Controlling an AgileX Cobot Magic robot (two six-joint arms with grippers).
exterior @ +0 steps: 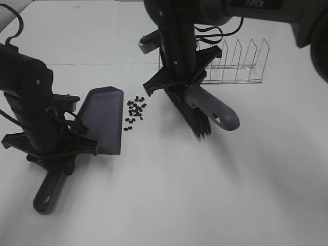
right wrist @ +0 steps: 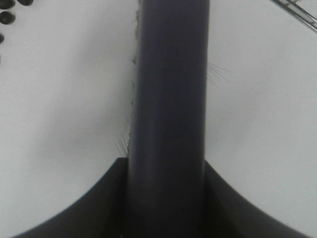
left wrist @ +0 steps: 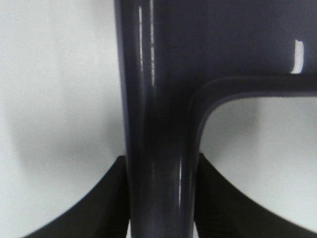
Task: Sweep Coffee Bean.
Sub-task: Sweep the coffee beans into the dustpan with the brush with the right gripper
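Note:
The coffee beans [exterior: 134, 109] lie in a loose dark cluster on the white table, just right of the mouth of the grey-purple dustpan [exterior: 102, 119]. My left gripper [exterior: 57, 154] is shut on the dustpan's handle [left wrist: 158, 148]; the pan rests flat with its open edge toward the beans. My right gripper [exterior: 177, 84] is shut on the grey-purple handle [right wrist: 168, 99] of a black-bristled brush [exterior: 192, 115], right of the beans with the bristles at the table. A few beans show at one corner of the right wrist view [right wrist: 7, 15].
A clear wire dish rack [exterior: 236, 64] stands at the back right, just behind the right arm. The brush handle's end [exterior: 225, 119] sticks out to the right. The white table [exterior: 205, 195] spreads toward the front.

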